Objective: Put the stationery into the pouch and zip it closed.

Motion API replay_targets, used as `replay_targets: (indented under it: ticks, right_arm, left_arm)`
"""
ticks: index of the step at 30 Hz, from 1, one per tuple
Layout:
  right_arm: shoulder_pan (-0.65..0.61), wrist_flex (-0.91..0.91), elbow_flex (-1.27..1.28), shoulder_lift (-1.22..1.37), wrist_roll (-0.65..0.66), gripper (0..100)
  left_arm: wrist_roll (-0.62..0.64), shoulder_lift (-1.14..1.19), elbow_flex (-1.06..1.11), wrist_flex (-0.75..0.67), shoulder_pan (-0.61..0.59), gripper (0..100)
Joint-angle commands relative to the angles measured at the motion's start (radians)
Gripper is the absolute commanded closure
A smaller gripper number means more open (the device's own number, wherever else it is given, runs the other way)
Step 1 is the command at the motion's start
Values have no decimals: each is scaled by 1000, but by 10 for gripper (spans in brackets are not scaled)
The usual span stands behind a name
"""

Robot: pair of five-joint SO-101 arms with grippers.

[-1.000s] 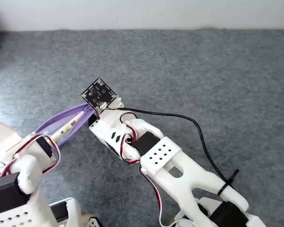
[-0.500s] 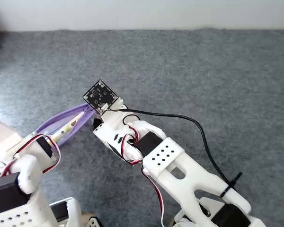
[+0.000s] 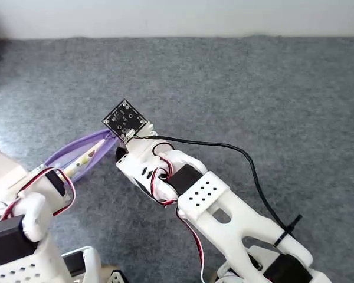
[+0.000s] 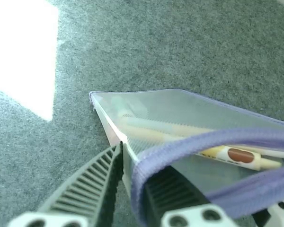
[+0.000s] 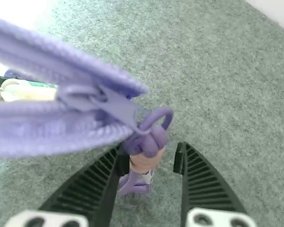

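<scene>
The translucent, purple-trimmed plastic pouch (image 3: 76, 154) lies near the left edge of the grey felt-like tabletop (image 3: 253, 88), with cream-coloured pens (image 4: 236, 156) inside it. The left gripper (image 4: 130, 158) is clamped on one end of the pouch. At the other end, the purple zip pull (image 5: 146, 137) sits between the parted fingers of the right gripper (image 5: 149, 151), touching one finger only
</scene>
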Motion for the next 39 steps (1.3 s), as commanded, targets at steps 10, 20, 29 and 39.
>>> replay_targets:
  ticks: [10, 20, 29, 39]
  right_arm:
    - [7, -48, -51, -45, 12, 838]
    - [4, -50, -52, -47, 69, 928]
    - [7, -51, -48, -116, 109, 989]
    - [12, 130, -48, -329, 109, 990]
  left_arm:
    - [11, -15, -8, 14, 5, 987]
    - [11, -15, -8, 14, 5, 987]
    - [11, -15, -8, 14, 3, 987]
    - [143, -17, -18, 11, -3, 861]
